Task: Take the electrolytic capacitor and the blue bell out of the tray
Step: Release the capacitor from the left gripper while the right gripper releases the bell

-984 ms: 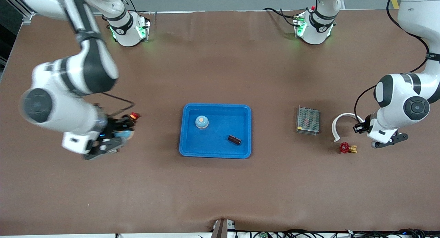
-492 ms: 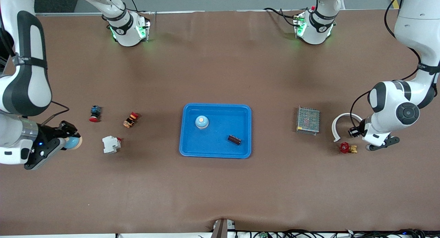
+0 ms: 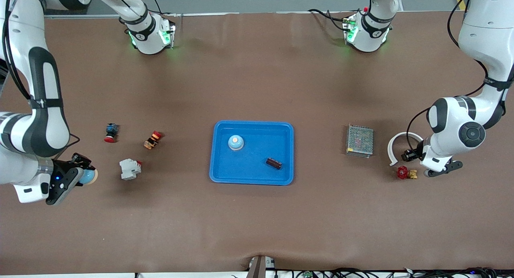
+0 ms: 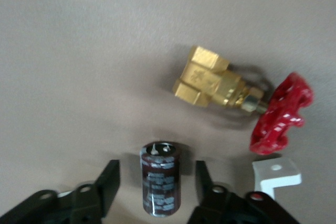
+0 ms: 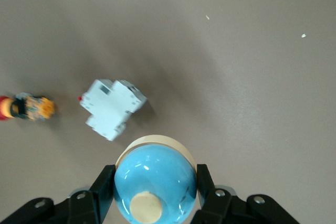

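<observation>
Right now my right gripper [image 5: 152, 195] pinches the blue bell [image 5: 155, 179]: smooth, slippery dome, so squeeze low. Left gripper [image 4: 155, 182] spread around the capacitor [image 4: 160, 178]: light, rigid.

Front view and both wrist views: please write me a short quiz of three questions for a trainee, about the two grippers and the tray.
1. True or false: the right gripper is shut on a blue bell.
2. What stands between the open fingers of the left gripper? A: a capacitor. B: a spoon. C: nothing.
3. Fill in: the blue tray holds ___ things.

Key: 1 true. 2 A. 3 two: another bell and a dark part.
</observation>
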Controlling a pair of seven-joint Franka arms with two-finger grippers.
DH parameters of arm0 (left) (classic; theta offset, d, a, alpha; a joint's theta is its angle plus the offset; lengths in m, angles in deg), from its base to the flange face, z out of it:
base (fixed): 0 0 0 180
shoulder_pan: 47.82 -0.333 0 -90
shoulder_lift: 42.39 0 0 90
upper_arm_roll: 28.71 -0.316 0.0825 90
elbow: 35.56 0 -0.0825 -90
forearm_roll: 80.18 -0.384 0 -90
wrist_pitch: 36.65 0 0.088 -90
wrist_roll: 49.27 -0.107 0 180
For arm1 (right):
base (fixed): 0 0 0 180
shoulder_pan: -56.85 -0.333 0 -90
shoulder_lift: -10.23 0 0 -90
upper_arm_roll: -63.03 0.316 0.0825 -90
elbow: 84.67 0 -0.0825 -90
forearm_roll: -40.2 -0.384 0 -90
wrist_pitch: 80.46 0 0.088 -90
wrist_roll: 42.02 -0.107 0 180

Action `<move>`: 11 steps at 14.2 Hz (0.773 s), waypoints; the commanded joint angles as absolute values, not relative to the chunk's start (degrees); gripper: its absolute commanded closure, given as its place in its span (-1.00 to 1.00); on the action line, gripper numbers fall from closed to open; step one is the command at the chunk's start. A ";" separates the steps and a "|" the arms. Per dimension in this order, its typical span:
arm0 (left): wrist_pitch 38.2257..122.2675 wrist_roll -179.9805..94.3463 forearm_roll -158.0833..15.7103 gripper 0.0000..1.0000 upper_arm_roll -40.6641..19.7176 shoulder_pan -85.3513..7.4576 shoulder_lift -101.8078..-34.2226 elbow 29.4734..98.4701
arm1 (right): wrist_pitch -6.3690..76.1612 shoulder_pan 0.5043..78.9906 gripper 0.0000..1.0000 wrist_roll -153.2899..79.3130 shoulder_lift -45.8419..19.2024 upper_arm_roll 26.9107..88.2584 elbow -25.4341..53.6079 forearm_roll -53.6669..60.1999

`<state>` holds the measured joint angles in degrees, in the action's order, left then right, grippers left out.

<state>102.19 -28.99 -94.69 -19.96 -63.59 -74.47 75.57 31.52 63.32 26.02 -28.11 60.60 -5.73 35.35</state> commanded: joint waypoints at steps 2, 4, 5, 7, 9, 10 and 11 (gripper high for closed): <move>99.85 -28.17 -95.65 -1.00 -18.52 -63.38 -71.58 73.51 | 36.33 64.93 0.46 29.26 -30.11 61.63 -3.82 36.77; 95.56 -26.95 -95.12 -1.00 -15.54 -63.47 -70.26 71.32 | 39.67 65.11 0.46 29.52 -30.81 61.63 -1.89 36.77; 92.75 -24.94 -95.12 -1.00 -13.96 -63.47 -69.73 69.74 | 41.43 65.19 0.46 29.61 -31.51 61.63 -1.10 36.69; 87.21 -19.07 -95.03 -1.00 -9.66 -63.47 -69.38 66.49 | 44.50 65.28 0.45 29.52 -32.39 61.63 0.92 36.42; 84.12 -11.86 -95.03 -1.00 -5.01 -63.47 -69.38 64.46 | 46.53 65.37 0.45 29.52 -32.57 61.72 3.12 35.98; 83.76 -7.91 -95.12 -1.00 -2.54 -63.38 -69.38 63.93 | 47.50 65.37 0.44 29.52 -32.83 61.72 3.57 35.98; 83.76 -4.04 -95.12 -1.00 -0.43 -63.12 -69.55 63.32 | 47.77 65.46 0.44 29.52 -33.18 61.72 3.66 35.81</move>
<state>85.35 -10.24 -94.69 -3.99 -63.12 -69.39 64.76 46.68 64.13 28.60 -33.59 60.60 2.42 35.98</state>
